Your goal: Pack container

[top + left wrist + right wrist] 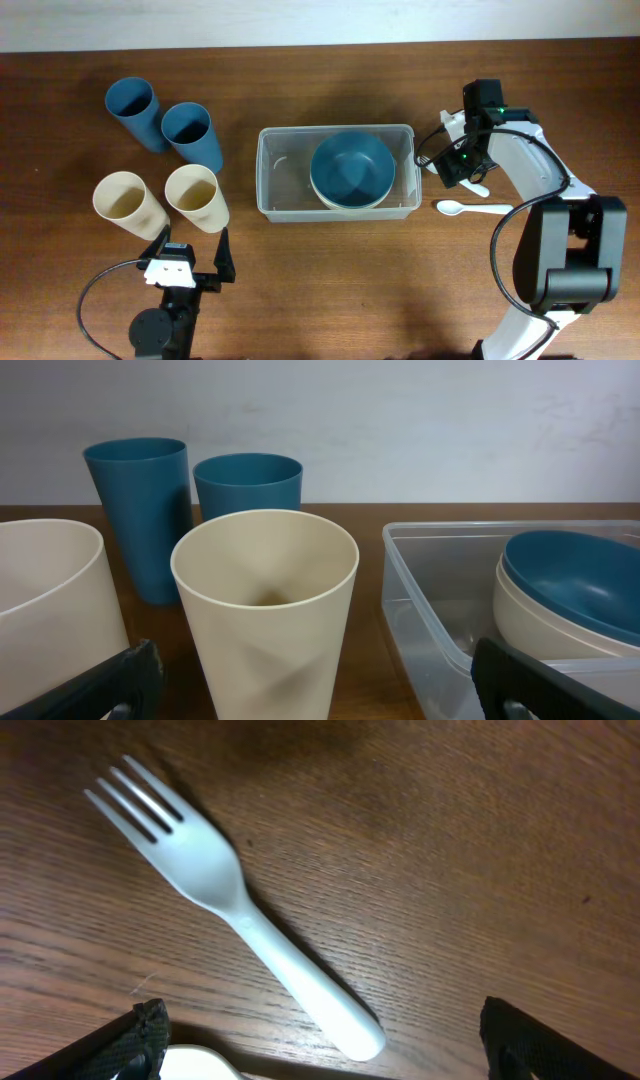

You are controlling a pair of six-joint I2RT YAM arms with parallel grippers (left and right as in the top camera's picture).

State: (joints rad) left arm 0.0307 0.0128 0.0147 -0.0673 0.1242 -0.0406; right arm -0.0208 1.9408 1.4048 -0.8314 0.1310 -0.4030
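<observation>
Right gripper (468,172) spread wide, empty overhead, near the container (268,180) at mid-table; left gripper (192,248) equally wide, empty. From the left wrist, probably light, thin, flexible, slick: best pinched at the rim. From the right wrist, a fork (210,870) below.

Left hand (194,240) gapes wide, held level; right hand (466,168) gapes wide, pointing downward.

Soft, even light, faint shadows, all views fairly sharp.
</observation>
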